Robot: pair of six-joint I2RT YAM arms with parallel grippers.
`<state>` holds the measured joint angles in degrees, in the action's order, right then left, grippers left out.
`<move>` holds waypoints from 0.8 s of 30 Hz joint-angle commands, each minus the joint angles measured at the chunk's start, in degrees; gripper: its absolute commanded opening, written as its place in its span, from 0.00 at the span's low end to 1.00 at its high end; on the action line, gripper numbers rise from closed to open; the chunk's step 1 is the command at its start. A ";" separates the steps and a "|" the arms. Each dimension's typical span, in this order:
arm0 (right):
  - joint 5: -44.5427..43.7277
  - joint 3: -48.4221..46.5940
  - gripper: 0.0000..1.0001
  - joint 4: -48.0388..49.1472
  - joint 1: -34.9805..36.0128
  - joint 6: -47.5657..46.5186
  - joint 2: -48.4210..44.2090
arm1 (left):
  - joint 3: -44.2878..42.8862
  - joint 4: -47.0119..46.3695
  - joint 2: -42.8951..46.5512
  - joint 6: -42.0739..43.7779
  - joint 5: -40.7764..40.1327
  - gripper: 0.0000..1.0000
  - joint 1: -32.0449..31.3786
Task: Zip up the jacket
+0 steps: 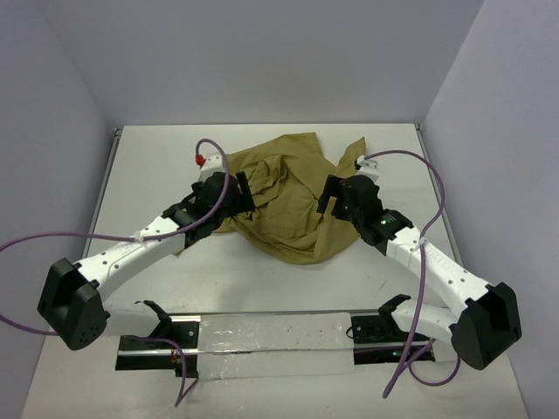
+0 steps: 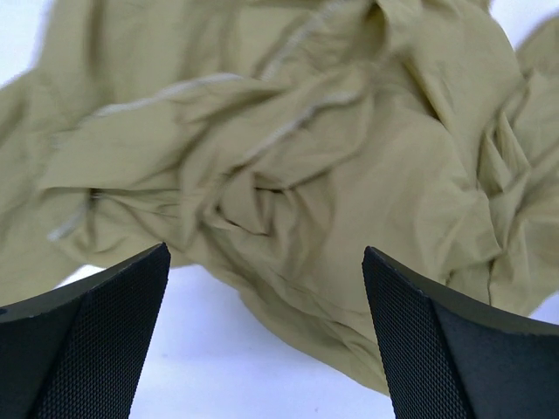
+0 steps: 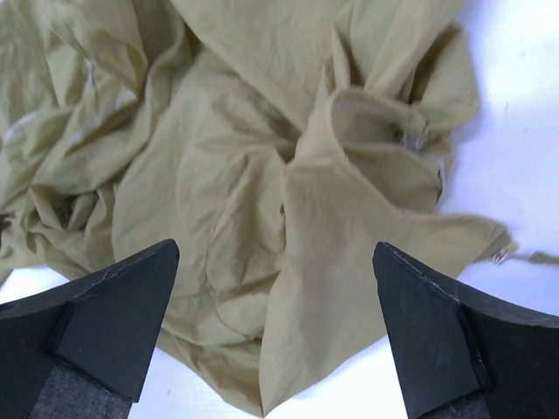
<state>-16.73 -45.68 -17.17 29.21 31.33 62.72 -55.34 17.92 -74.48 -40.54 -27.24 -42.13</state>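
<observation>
The olive-tan jacket (image 1: 288,196) lies crumpled in a heap at the middle of the white table. My left gripper (image 1: 243,194) is open over its left side, jaws wide apart with nothing between them. In the left wrist view the jacket (image 2: 297,166) covers most of the upper part of the frame, with pale seam lines among the folds. My right gripper (image 1: 330,196) is open over the jacket's right side, empty. In the right wrist view the jacket (image 3: 288,192) shows a folded flap and a hem end at the right. I cannot make out the zipper slider.
The white table (image 1: 140,175) is walled by pale panels at back and both sides. A shiny metal bar (image 1: 271,336) lies along the near edge between the arm bases. Purple cables (image 1: 419,166) loop from both arms.
</observation>
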 commanded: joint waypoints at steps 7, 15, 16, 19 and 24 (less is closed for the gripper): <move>-3.36 3.95 1.00 -1.77 0.06 7.48 0.35 | -8.46 -2.55 -15.43 2.83 -7.38 0.98 -4.28; 1.11 5.96 0.99 5.62 0.06 8.93 10.37 | -13.74 1.13 -25.07 0.72 -8.72 0.98 0.47; 1.62 6.19 0.96 6.93 0.06 9.20 11.54 | -13.61 1.48 -25.37 0.37 -8.67 0.98 0.83; 3.61 6.77 0.74 10.40 0.09 9.84 13.47 | -14.09 3.00 -26.84 -0.77 -9.27 0.98 1.94; -0.36 4.39 0.00 7.28 0.14 10.19 11.33 | -11.77 -0.30 -26.72 -0.57 -2.98 0.59 4.92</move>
<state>-13.92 -39.28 -11.66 29.21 40.67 77.03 -66.89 19.78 -101.45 -40.40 -34.57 -39.14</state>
